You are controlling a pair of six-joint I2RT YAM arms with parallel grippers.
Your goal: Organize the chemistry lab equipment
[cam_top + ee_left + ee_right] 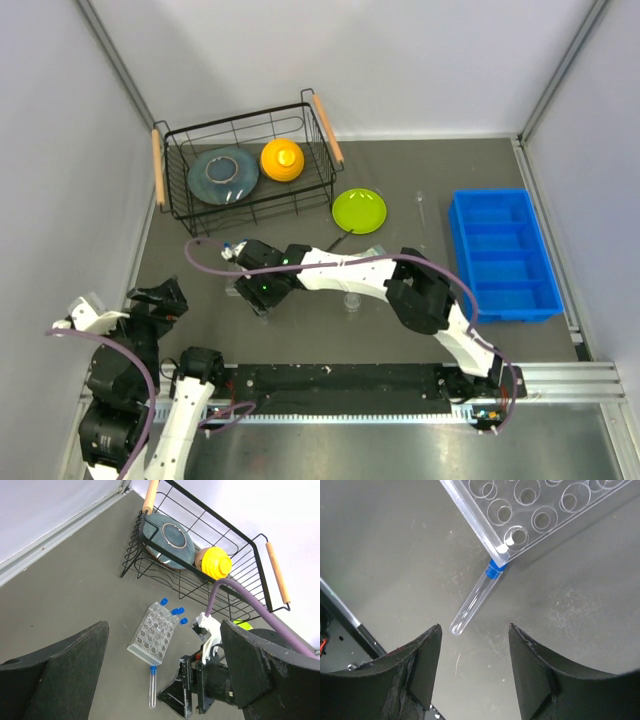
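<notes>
A clear plastic tube rack [154, 634] lies tilted on the grey table, with four blue-capped test tubes [176, 611] at its far end. One more test tube [474, 599] lies flat on the table, its blue cap against the rack's [545, 515] corner. My right gripper [475, 627] hovers open over this tube's rounded end, which lies near the left fingertip, and holds nothing. In the top view the right gripper [262, 290] covers most of the rack. My left gripper [160, 297] stands open and empty at the near left, looking towards the rack. A tiny round clear dish [351, 300] and a thin glass rod [420, 206] lie further right.
A black wire basket [170, 185] at the back left holds a grey plate [222, 175] and an orange bowl [282, 159]. A lime-green plate [358, 210] lies mid-table. A blue bin [505, 295] stands at the right. The right arm's purple cable [225, 587] arcs above the rack.
</notes>
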